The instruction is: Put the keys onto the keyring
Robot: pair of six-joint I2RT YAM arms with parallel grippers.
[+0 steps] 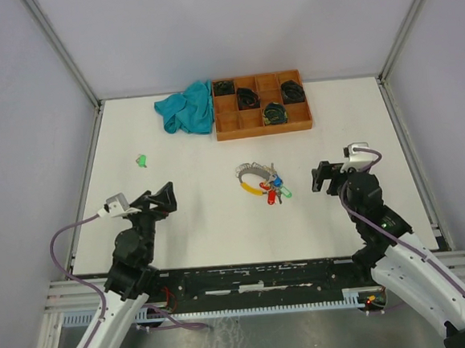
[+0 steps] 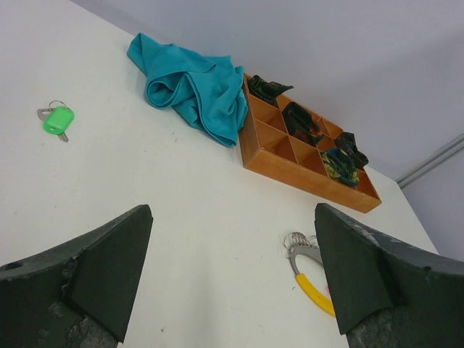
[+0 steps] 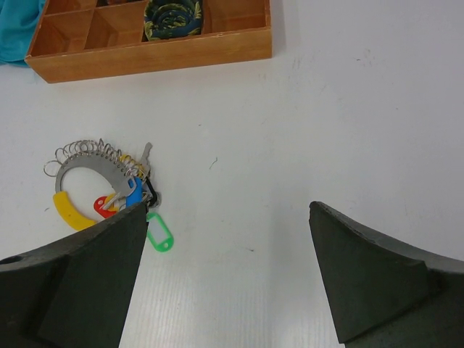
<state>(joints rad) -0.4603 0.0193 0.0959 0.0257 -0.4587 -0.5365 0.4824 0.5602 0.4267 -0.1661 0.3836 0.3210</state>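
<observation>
The keyring (image 3: pixel 87 164) lies flat near the middle of the table (image 1: pixel 220 223): a grey arc with small wire loops along its outer edge and a yellow segment at one end. A cluster of keys (image 1: pixel 276 191) sits against its right end, with blue, red, yellow and green tags bunched together and touching the ring. Whether they are threaded onto it cannot be told. One more green key (image 2: pixel 58 119) lies alone, well apart to the left, toward the table's left edge. The right gripper (image 1: pixel 323 176) hangs just right of the cluster, not touching it, its jaws spread wide and holding nothing. The left gripper (image 1: pixel 160 199) sits well left of the ring, between it and the table's near left side, also spread wide and empty. At the far edge stands a wooden tray (image 1: pixel 261 130) divided into compartments, four of which hold dark coiled bundles (image 1: pixel 247 97). A crumpled teal cloth (image 1: pixel 187 107) lies against the tray's left wall.
</observation>
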